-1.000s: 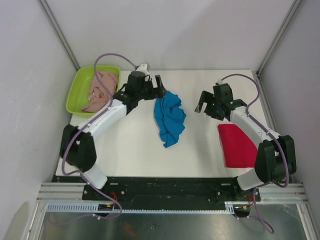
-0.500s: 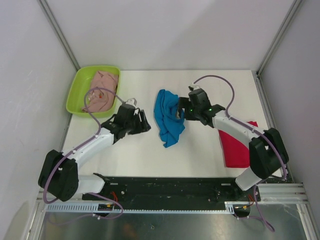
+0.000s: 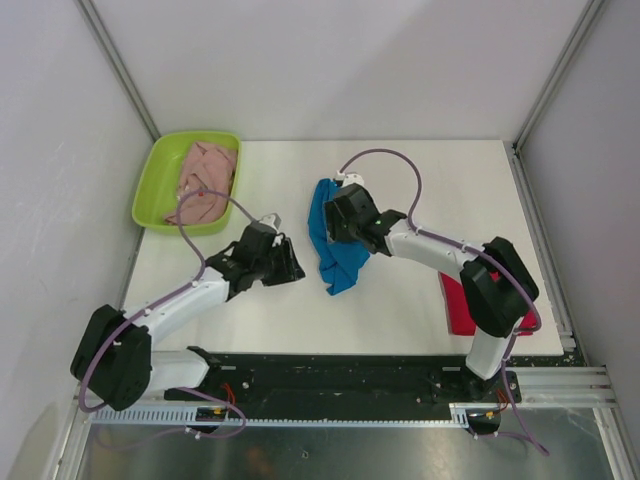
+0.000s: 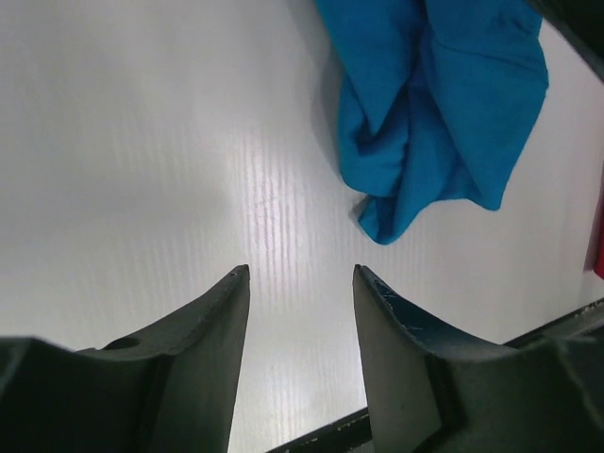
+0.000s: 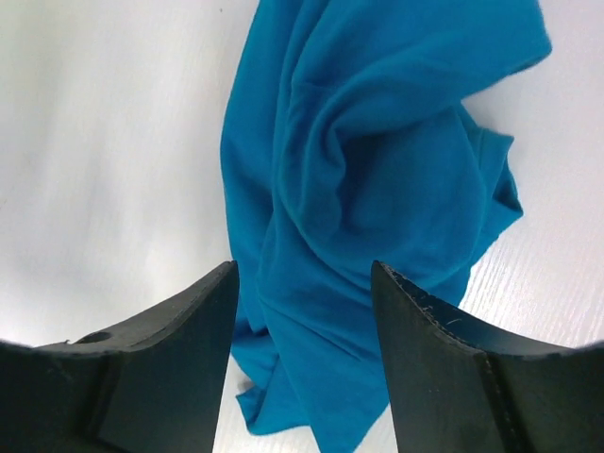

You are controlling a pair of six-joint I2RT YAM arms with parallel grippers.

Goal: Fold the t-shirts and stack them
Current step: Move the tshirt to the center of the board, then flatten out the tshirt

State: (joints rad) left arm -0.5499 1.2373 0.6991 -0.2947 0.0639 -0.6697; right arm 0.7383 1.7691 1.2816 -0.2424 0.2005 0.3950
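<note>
The bright blue t-shirt (image 3: 341, 266) lies crumpled at the table's middle. My right gripper (image 3: 333, 222) hovers open right above its far part, and in the right wrist view the blue cloth (image 5: 377, 179) fills the space under the open jaws (image 5: 304, 269). My left gripper (image 3: 294, 267) is open and empty over bare table, left of the shirt. The left wrist view shows the gripper (image 4: 300, 274) with the shirt (image 4: 434, 104) ahead of it. The red t-shirt (image 3: 459, 309) lies folded at the right, partly hidden by the right arm. The pale pink t-shirt (image 3: 205, 178) lies bunched in the tray.
The lime-green tray (image 3: 149, 188) stands at the far left corner. The black base rail (image 3: 330, 372) runs along the near edge. Grey walls close in the table on three sides. Both arms' cables loop above the table.
My left gripper has drawn back from the blue shirt's far end to the near left. My right gripper has swept left, from the right side to above the blue shirt.
</note>
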